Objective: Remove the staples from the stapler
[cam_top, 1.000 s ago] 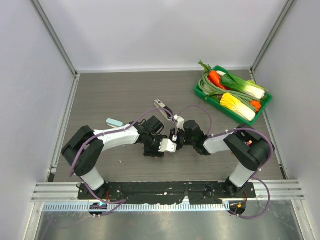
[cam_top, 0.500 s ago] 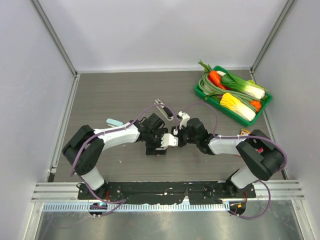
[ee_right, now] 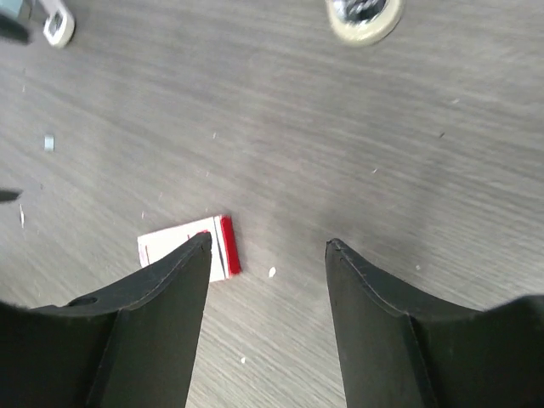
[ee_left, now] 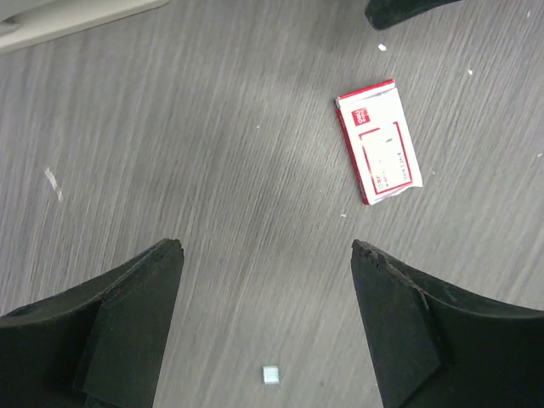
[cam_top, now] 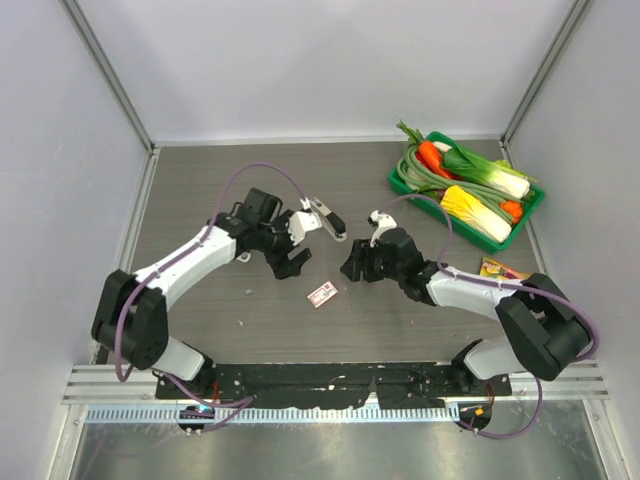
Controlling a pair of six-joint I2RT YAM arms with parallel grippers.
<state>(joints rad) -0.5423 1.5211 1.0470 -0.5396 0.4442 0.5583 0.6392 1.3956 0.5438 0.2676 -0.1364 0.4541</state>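
- Left wrist view: the left gripper [ee_left: 265, 251] is hovering over the bare tabletop [ee_left: 212, 153], jaws standing wide and gripping nothing. The pink-and-white box [ee_left: 379, 144] is lying ahead at upper right.
- Right wrist view: the right gripper [ee_right: 265, 246] is likewise showing parted, empty jaws, one jaw partly covering the box at lower left.
- Judged reason: neither gripper is carrying any task item, so both are standing ready for a grasp.
- Position: the stapler [ee_right: 55, 30] seems to be peeking in at the upper left of the right wrist view, apart from both pairs of jaws. In the top external view the left forearm [cam_top: 200, 255] is apparently hiding it, left of centre.
- Appearance: a pale rounded end is framing a darker middle. Whether the stapler is open cannot be told, and no staples are showing.
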